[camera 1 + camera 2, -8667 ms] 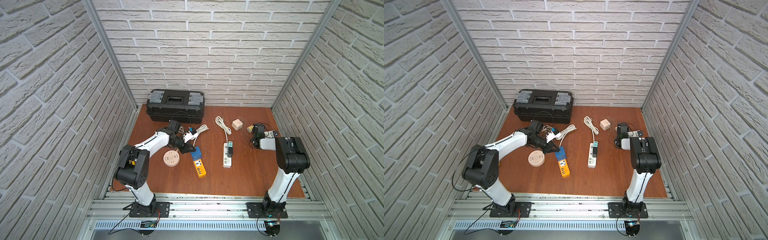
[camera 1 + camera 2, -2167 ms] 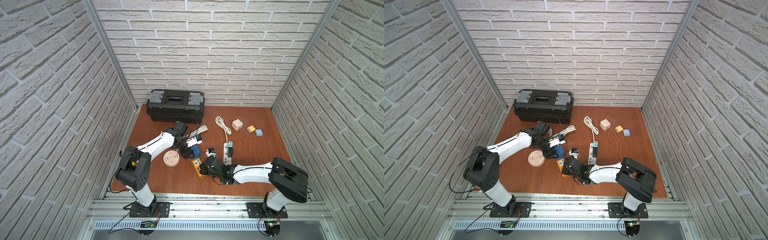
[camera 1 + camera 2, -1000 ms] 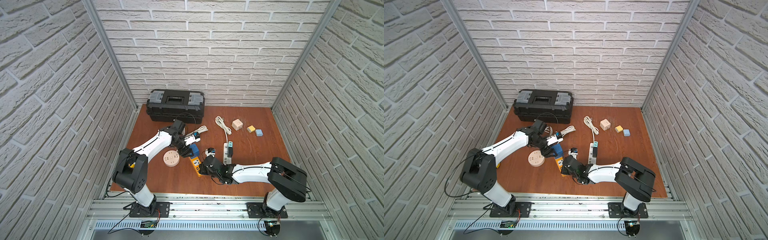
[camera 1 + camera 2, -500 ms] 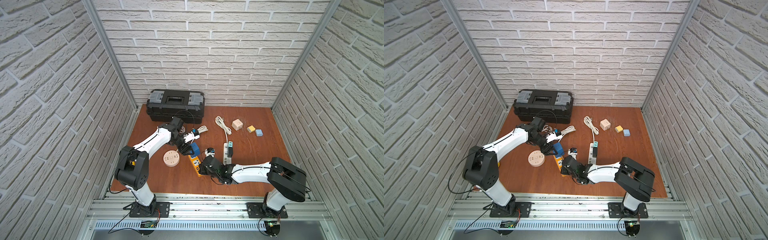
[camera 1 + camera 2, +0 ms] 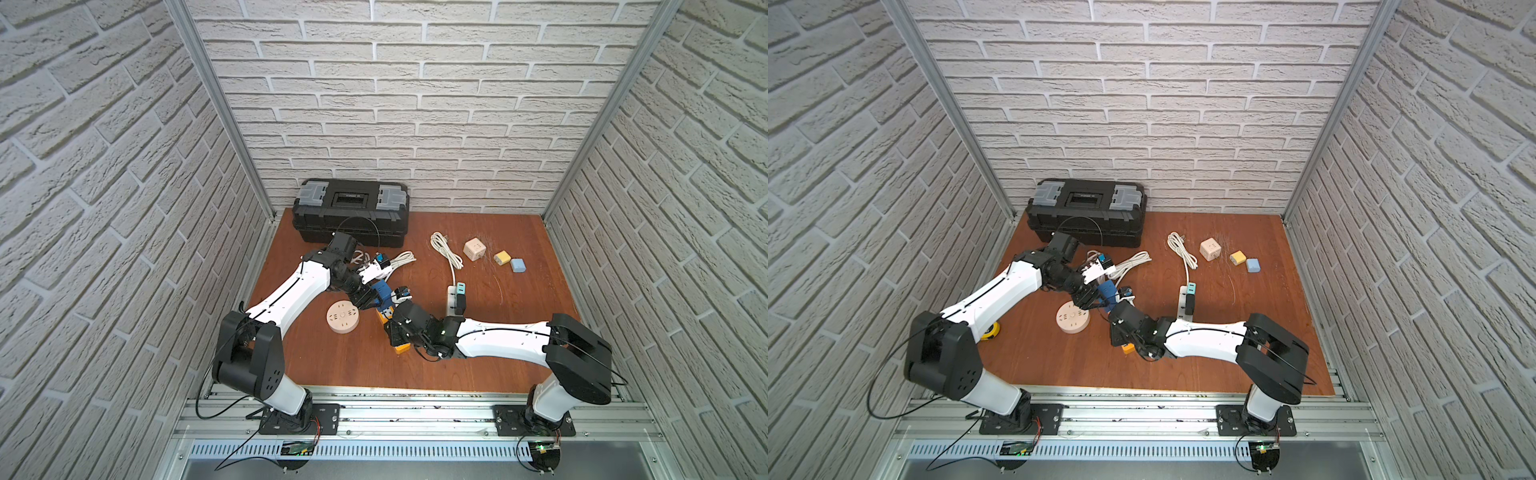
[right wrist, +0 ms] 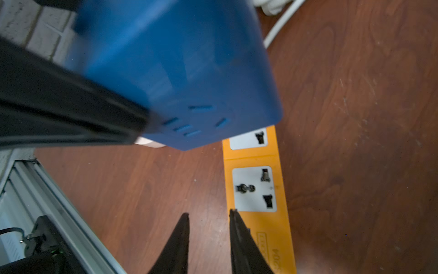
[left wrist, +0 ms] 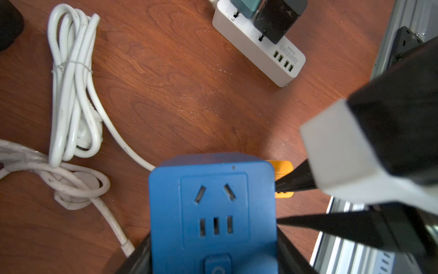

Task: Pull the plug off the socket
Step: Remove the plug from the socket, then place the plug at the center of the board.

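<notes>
Both top views are bright and even, lit from overhead: the walls [image 5: 415, 104] read pale, and the arms [image 5: 291, 291] throw only short, soft shadows on the table [image 5: 332, 365]. The side walls splay steeply toward the frame edges — a wide lens. The left wrist view is sharp on the cables [image 7: 71, 83] and softer on the plug [image 7: 213, 208] close to the lens. The right wrist view is dimmer — the plug is a smeared blur, the strip [image 6: 256, 189] is in focus, and the wood darkens toward one side.
</notes>
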`<state>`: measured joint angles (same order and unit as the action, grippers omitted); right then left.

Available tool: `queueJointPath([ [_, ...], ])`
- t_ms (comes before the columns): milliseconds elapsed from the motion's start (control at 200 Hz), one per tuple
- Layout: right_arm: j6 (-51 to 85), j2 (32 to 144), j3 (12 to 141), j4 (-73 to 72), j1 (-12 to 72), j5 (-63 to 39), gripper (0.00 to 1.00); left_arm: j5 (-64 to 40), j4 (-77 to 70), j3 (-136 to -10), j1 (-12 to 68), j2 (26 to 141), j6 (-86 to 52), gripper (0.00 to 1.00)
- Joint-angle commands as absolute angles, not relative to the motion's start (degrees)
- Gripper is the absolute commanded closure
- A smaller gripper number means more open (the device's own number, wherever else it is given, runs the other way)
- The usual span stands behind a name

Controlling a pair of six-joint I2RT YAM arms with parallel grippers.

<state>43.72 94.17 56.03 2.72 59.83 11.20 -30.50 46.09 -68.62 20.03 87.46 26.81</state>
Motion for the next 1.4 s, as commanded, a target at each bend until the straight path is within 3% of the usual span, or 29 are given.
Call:
queueJointPath([
  [0, 37.1, 88.8, 57.5, 6.8, 61.1, 14.7, 0.58, -32.6, 47.9, -69.5, 19.0, 85.5, 25.5, 1.00],
  [175, 33.9, 81.3, 52.9, 8.9, 61.2, 19.1, 0.44, -35.9, 50.3, -71.3, 17.2, 85.2, 23.5, 1.00],
  [435, 21.0, 69.2, 44.0, -0.6, 62.9, 19.1, 0.19, -47.6, 57.1, -73.6, 16.1, 86.6, 23.4, 1.00],
  [750, 11.6, 71.3, 50.3, 3.0, 64.6, 22.1, 0.14, -57.1, 66.0, -75.6, 16.2, 89.3, 28.0, 1.00],
  [1395, 7.7, 80.9, 60.1, 7.6, 64.9, 26.0, 0.03, -60.2, 69.2, -75.3, 16.2, 89.6, 30.1, 1.00],
])
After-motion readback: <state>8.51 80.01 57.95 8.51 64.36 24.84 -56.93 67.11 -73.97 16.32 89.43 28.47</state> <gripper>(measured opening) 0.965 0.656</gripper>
